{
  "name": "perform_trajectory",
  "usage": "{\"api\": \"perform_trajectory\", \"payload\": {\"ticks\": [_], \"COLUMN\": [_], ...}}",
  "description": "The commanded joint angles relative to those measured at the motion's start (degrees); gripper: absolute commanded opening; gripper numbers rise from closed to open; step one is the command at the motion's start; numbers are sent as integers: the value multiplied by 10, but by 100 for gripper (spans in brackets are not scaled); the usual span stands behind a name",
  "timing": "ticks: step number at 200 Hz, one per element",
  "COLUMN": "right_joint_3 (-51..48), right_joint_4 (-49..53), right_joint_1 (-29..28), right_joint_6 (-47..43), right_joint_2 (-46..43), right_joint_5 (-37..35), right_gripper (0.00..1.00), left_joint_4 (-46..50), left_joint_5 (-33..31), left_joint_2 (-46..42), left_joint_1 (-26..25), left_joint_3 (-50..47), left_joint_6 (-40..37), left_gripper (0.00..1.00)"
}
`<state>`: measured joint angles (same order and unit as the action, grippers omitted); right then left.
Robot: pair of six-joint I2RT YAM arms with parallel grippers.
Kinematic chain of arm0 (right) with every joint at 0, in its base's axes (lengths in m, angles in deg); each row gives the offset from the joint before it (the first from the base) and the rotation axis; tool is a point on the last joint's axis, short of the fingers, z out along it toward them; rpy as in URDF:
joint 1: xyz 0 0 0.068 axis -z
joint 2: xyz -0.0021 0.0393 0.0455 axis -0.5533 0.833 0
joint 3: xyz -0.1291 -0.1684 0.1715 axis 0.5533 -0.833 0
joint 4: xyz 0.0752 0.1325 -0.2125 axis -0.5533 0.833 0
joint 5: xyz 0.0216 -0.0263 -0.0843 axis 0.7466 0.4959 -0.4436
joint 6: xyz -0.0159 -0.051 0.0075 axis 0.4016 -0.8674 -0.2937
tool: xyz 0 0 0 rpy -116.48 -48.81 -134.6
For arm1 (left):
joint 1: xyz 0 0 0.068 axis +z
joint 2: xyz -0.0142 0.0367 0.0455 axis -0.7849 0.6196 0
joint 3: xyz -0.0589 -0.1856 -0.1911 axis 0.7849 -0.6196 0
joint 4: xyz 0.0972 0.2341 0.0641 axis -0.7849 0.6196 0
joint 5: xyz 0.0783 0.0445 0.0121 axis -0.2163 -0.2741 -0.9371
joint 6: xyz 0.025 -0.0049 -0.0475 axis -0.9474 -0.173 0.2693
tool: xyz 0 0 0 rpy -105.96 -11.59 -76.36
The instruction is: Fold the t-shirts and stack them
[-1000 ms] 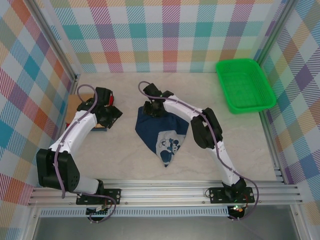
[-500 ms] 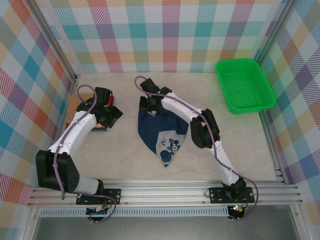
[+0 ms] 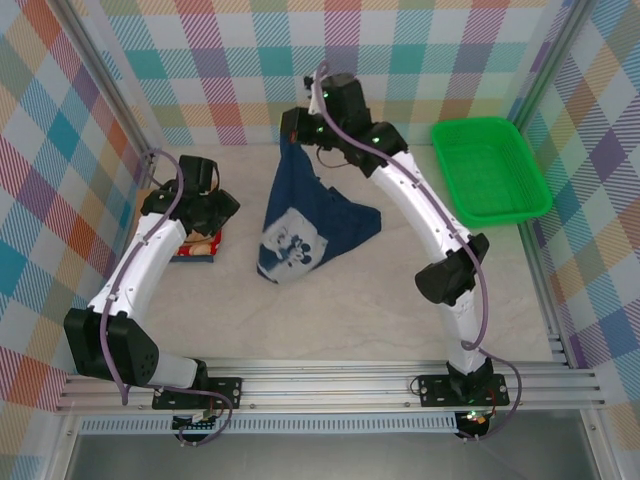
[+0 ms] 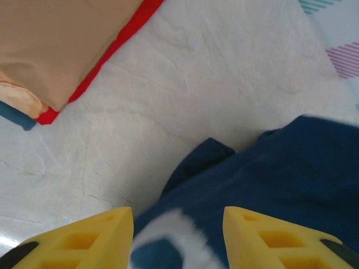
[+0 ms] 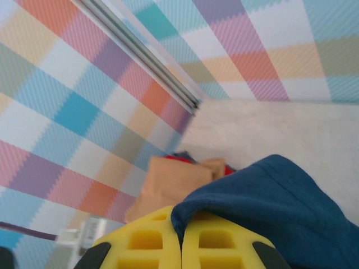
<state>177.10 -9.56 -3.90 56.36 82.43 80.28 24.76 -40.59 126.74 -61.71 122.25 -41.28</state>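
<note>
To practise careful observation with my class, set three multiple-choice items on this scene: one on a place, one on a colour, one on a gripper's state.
1. Where on the table is the green basket?
A. back right corner
B. front left corner
C. middle

2. What colour is the top shirt of the folded stack?
A. red
B. tan
C. green

3. What is the right gripper doing?
A. open above the basket
B. shut on the navy t-shirt
C. shut on the folded stack

Answers:
1 A, the basket sits against the back and right walls.
2 B, tan cloth lies over a red edge in the left wrist view.
3 B, the fingers meet with navy cloth pinched between them.
</note>
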Motion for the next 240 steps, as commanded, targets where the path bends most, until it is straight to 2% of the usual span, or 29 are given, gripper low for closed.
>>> {"api": "perform_trajectory", "payload": {"ticks": [1,13,25,56,86,97,110,128,143,153,170,193,210,226,240], "right_joint_3": [65,59,-7,-388,-715,-808,-910,-1004,-1042,-1055,-1035,-945,-876,-853,-873], "right_joint_4": [-28,-7,-3,-42,23,46,47,58,62,43,12,23,72,88,65], "right_joint_1": [5,5,5,19,65,88,125,189,252,316,375,394,421,437,439], "right_joint_6": [-6,-17,-34,-39,-19,2,18,50,79,89,97,72,72,86,90], "right_joint_2": [0,-29,-89,-335,-554,-617,-680,-716,-699,-667,-586,-474,-408,-400,-425], "right_joint_5": [96,99,101,57,-20,-53,-57,-76,-97,-70,-39,-62,-91,-114,-111], "right_gripper": [0,0,0,0,0,0,0,0,0,0,0,0,0,0,0], "left_joint_4": [38,44,43,25,-3,-16,-26,-47,-74,-87,-112,-108,-119,-166,-143], "left_joint_5": [-38,-48,-56,-37,-16,-11,-8,4,31,58,99,102,133,161,148], "left_joint_2": [-11,-14,-18,-10,5,10,19,35,61,89,141,200,240,264,302], "left_joint_1": [0,0,1,-1,-19,-31,-46,-66,-82,-91,-111,-135,-140,-152,-170], "left_joint_3": [8,8,7,-6,-30,-41,-48,-60,-69,-65,-46,0,27,52,114], "left_joint_6": [-2,3,8,30,54,60,67,78,83,83,68,20,11,6,-20], "left_gripper": [49,49,49,49,49,49,48,48,48,48,49,50,59,65,67]}}
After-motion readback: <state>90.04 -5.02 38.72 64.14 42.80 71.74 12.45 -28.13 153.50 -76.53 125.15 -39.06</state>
